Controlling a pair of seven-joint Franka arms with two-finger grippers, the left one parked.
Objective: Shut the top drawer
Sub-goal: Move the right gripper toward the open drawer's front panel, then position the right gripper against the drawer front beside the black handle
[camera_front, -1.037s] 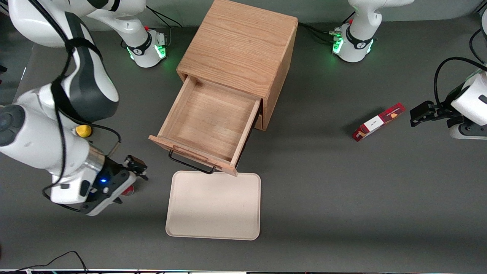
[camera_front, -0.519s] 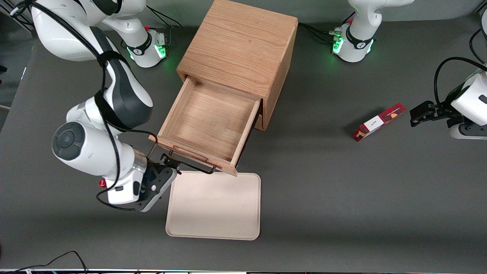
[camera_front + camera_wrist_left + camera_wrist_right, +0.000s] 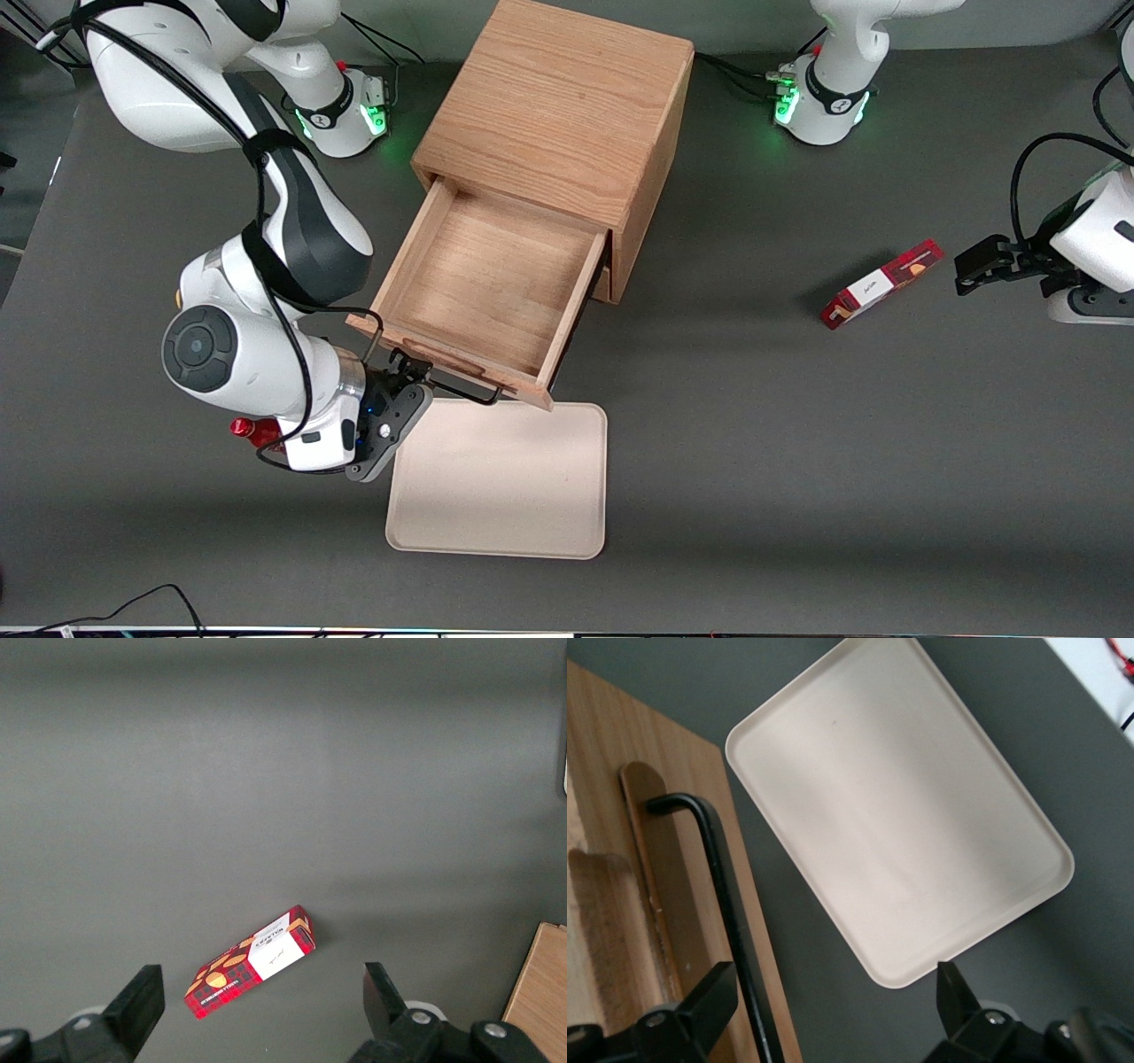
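The top drawer [image 3: 483,283] stands pulled out of the cabinet [image 3: 558,115] near the desk's [image 3: 797,461] middle. The gripper [image 3: 409,370], fingers spread open and holding nothing, sits at the drawer front by one end of the handle [image 3: 718,904], whose long axis runs along that front; a push toward the cabinet seems called for.

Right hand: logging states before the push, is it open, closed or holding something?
Right hand: open, holding nothing, at the top drawer front, its black handle just inside one finger.
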